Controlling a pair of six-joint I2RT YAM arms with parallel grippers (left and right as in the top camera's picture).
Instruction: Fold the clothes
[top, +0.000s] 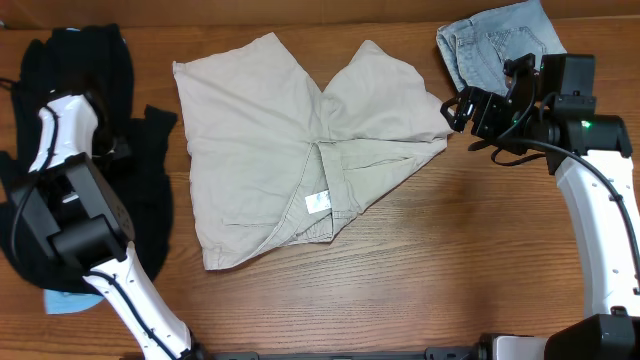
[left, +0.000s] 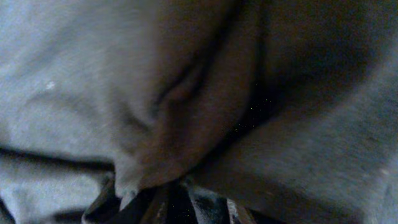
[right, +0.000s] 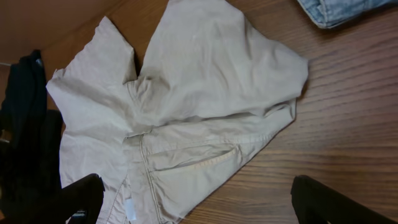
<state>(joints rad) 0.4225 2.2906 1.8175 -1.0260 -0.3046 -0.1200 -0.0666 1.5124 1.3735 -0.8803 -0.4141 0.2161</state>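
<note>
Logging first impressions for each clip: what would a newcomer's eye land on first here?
The pale khaki shorts lie spread and crumpled across the middle of the wooden table, white label showing. The right gripper is open beside their right edge. A black garment heap lies far left, and folded denim at the top right.

Shorts (top: 265, 150) lie between clothes pile (top: 155, 200) and jeans (top: 490, 45).

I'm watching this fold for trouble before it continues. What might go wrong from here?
1. The shorts lie rumpled around the fly, so folding now may trap creases.
2. The right arm's open jaws hang close to both shorts and jeans; a loose reach may snag the jeans.
3. The left arm sits over black clothes and may drag them.
</note>
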